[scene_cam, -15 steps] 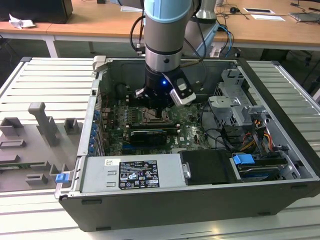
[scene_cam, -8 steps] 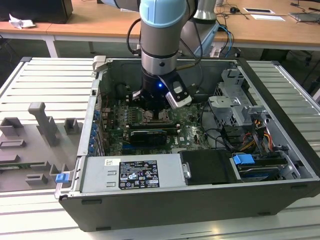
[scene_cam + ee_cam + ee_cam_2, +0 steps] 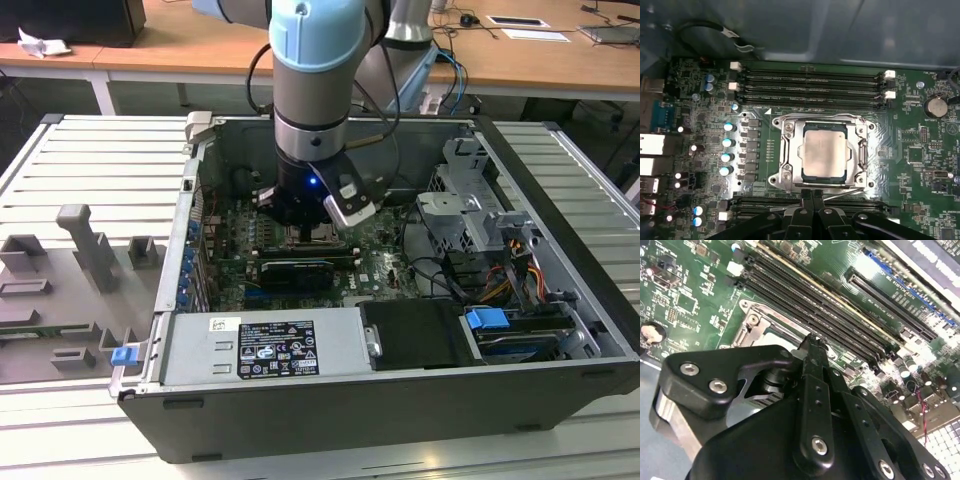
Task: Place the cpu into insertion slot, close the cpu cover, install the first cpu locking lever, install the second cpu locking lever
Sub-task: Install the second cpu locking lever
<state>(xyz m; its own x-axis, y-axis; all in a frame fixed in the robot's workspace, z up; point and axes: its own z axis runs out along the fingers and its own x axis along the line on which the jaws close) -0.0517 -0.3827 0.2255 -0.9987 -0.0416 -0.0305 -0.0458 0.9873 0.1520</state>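
Under closed cpu cover [image 3: 823, 150], cpu [image 3: 824, 149] flat — square, edges parallel to memory slots [image 3: 810, 82]

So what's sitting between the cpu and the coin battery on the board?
In the first wrist view, the cpu cover's metal side rail, then green board with small components, lie between the cpu and the coin battery.

We see the cpu [image 3: 824, 150] with a dull, matt metal top, framed by the shiny silvery metal cpu cover [image 3: 823, 121] on a glossy green circuit board [image 3: 912, 125].
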